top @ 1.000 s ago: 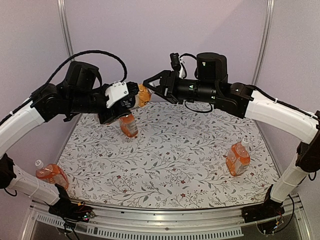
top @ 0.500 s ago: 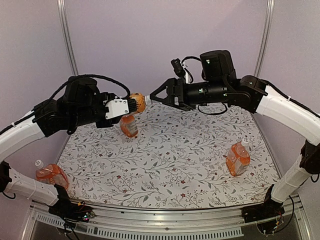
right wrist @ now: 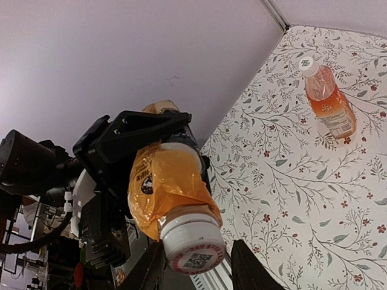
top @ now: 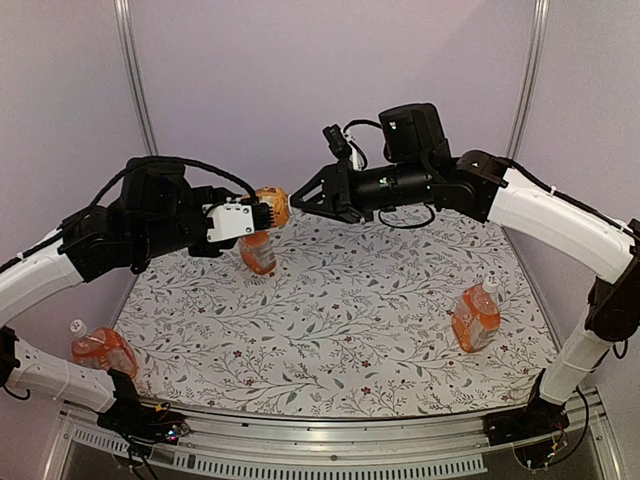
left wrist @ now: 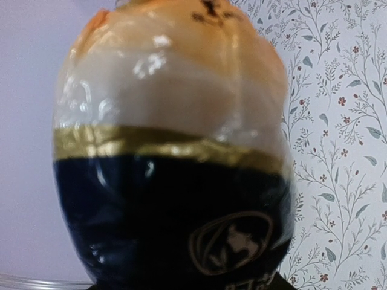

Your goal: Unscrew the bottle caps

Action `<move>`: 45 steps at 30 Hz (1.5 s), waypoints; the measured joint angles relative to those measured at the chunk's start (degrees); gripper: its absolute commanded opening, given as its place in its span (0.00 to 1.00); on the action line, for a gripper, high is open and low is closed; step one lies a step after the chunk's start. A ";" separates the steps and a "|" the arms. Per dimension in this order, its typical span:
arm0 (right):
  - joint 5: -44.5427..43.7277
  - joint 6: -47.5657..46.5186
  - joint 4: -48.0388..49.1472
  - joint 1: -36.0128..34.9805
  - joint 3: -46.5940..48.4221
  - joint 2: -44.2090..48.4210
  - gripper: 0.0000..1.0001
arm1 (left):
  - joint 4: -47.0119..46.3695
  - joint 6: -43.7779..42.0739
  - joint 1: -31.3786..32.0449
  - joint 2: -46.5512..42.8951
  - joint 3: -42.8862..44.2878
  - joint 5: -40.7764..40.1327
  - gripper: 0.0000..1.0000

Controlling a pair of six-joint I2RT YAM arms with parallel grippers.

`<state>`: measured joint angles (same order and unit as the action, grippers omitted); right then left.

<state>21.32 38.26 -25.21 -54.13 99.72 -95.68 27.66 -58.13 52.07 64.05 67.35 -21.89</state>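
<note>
Right pincer [top: 296, 197] moved in, straddling the cap [right wrist: 192, 244], grip unclear; left pincer [top: 264, 212] clamps bottle [left wrist: 169, 181].

Pale lilac walls [top: 300, 80] behind a floral-patterned table [top: 350, 330]

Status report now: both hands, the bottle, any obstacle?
Left hand holds bottle aloft, sideways. Right hand straddles cap; grip unclear. Three other bottles below, not in the way.

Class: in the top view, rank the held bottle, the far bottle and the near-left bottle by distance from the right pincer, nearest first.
1. The held bottle, in the left pincer, at the right pincer's tips.
2. The far bottle, upright beneath it.
3. The near-left bottle, at front left.
</note>
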 measured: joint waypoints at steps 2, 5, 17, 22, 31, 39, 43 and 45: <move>0.85 0.15 0.74 0.09 -0.02 -0.02 0.27 | -0.02 -0.22 0.04 -0.04 -0.09 0.02 0.40; 1.88 0.46 1.46 0.22 -0.04 -0.02 0.23 | -0.44 -0.37 0.11 -0.31 -0.31 0.15 0.40; 7.04 -0.28 2.08 0.66 -0.39 -0.61 0.00 | 1.86 1.49 0.70 -0.87 -0.07 0.87 0.34; 6.38 -10.16 -2.80 -2.60 0.83 -0.15 0.00 | 16.35 7.54 0.44 0.15 7.15 9.14 0.30; -4.72 -41.97 -7.67 -13.40 -1.79 6.97 0.00 | 34.56 17.68 0.63 1.86 16.13 31.23 0.27; -13.92 -68.13 -13.38 -18.84 -0.63 7.15 0.00 | 42.10 21.27 0.90 4.66 18.69 38.62 0.27; -15.50 -76.00 -14.01 -19.30 -0.55 7.15 0.13 | 42.58 22.43 0.92 5.09 18.75 39.26 0.27; -15.72 -77.83 -13.94 -19.32 -0.55 7.15 0.57 | 42.56 22.77 0.92 5.09 18.75 39.17 0.27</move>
<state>5.61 -39.57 -39.16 -73.45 99.18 -88.53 70.22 -35.35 52.99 69.14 86.11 17.28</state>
